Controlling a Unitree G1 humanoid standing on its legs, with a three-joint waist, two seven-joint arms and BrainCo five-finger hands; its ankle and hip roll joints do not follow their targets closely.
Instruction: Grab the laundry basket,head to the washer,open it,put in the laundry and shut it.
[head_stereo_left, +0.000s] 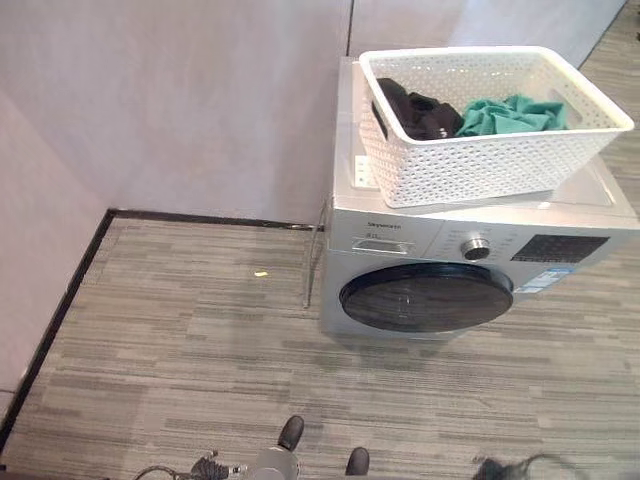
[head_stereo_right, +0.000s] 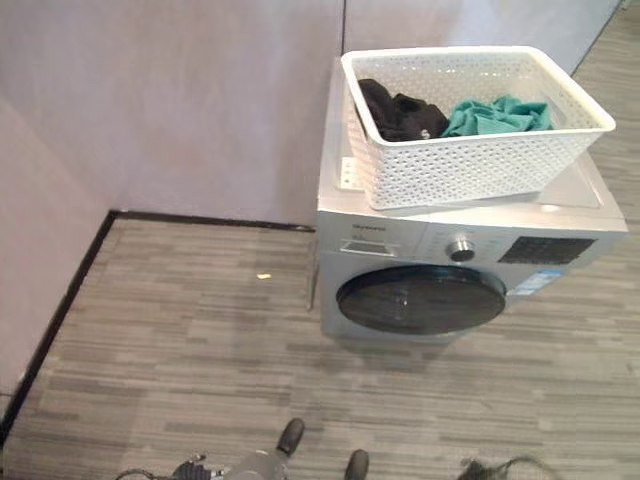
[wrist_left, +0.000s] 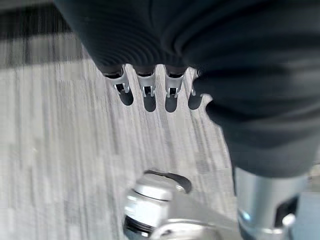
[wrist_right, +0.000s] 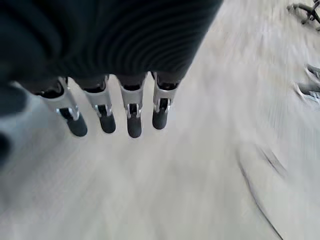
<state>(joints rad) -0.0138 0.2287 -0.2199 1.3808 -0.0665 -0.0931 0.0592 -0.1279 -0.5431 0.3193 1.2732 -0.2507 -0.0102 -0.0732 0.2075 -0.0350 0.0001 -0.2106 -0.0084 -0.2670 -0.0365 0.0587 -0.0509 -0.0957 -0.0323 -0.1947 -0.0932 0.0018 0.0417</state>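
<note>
1. The white perforated laundry basket (head_stereo_left: 480, 130) sits on top of the silver washer (head_stereo_left: 400, 240), against the wall.
2. In the basket lie dark clothes (head_stereo_left: 420, 112) on its left side and a teal cloth (head_stereo_left: 512, 115) beside them on its right.
3. The washer's round dark door (head_stereo_left: 425, 297) is closed.
4. The left hand (wrist_left: 150, 92) and right hand (wrist_right: 115, 112) hang over the floor (head_stereo_left: 180, 360), fingers straight and empty.
</note>
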